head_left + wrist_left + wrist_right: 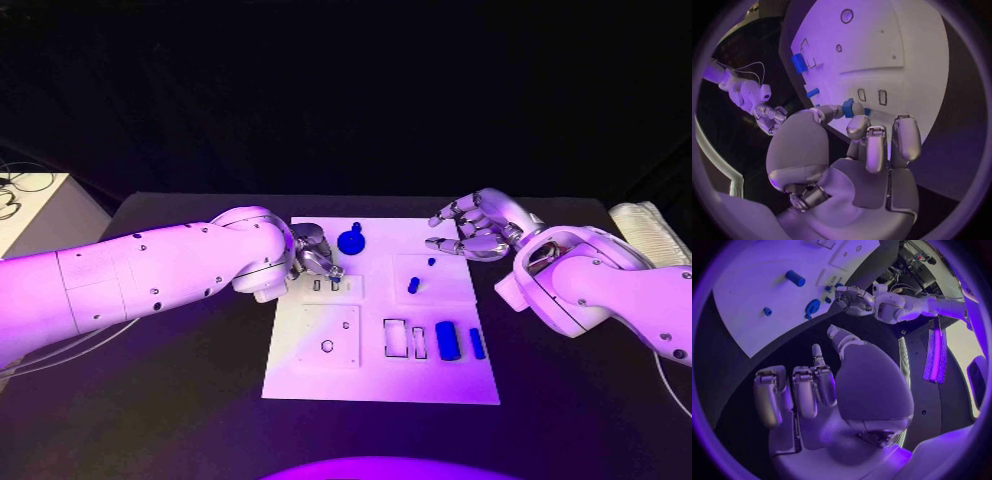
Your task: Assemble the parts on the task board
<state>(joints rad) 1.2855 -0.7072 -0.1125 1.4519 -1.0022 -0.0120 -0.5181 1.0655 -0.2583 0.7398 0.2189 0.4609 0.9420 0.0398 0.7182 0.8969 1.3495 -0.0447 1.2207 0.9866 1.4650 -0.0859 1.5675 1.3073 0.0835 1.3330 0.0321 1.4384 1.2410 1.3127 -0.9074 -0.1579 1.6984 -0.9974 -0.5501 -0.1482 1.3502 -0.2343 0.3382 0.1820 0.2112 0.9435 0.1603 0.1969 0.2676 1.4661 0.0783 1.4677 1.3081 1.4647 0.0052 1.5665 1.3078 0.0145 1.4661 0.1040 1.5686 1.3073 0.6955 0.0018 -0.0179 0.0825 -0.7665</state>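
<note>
the task board (382,375) lies flat in the middle of the black table (173,400), w/ the left hand (313,254) over its far-left part and the right hand (480,228) just off its far-right corner, above bare table. left hand: in the left wrist view a small blue part (848,107) sits pinched betw. thumb and a fingertip, the other fingers (904,140) curled in beside it; the part is right over the board's far strip, near two small rectangular slots (326,285) (whether it touches the board can't be told). right hand: fingers apart and gently bent, palm toward the board, nothing in it; the right wrist view shows the fingers (804,390) spread over dark table w/ the board's edge beyond. other parts on the board: a rounded blue piece w/ a stem (353,239) on the far edge just beside the left hand, a tiny blue peg (431,261) and a short blue peg (414,285) in the raised far-right square, and a fat blue cylinder (447,341) w/ a thinner blue bar (476,343) just beside it on the near-right side. next to those, two outlined rectangular recesses (395,338); on the near-left plate a small oval hole (327,346). a stack of pale stuff (645,228) sits at the table's far-right edge, well apart from the board.
</note>
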